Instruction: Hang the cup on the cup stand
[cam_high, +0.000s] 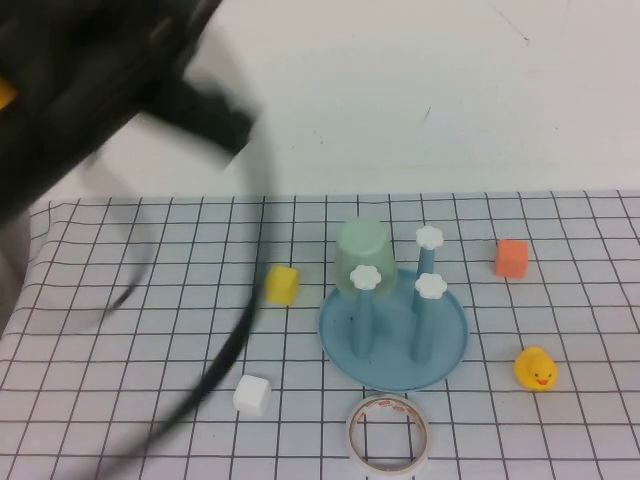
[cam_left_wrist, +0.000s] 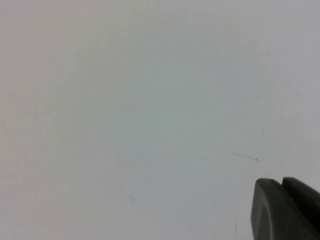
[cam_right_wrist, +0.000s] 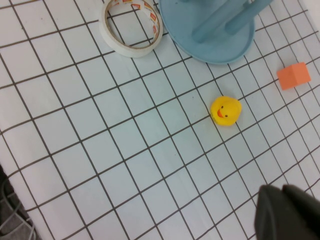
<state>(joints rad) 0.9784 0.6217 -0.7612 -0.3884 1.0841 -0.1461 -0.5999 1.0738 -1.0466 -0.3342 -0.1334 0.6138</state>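
Observation:
The pale mint-green cup (cam_high: 360, 250) sits upside down over the rear-left peg of the blue cup stand (cam_high: 393, 345). The other three pegs show their white flower caps. No gripper touches the cup. My left gripper (cam_left_wrist: 281, 182) is shut and empty, facing a blank white surface. In the high view the left arm (cam_high: 110, 80) is a blurred dark mass raised at the upper left, far from the stand. My right gripper (cam_right_wrist: 281, 189) is shut and empty high above the grid cloth, away from the stand. It is out of the high view.
A yellow cube (cam_high: 282, 284) and a white cube (cam_high: 252, 394) lie left of the stand. An orange cube (cam_high: 511, 258) and a yellow duck (cam_high: 536, 368) lie to its right. A white tape ring (cam_high: 389, 432) lies in front. A dark cable (cam_high: 235, 340) hangs left of the stand.

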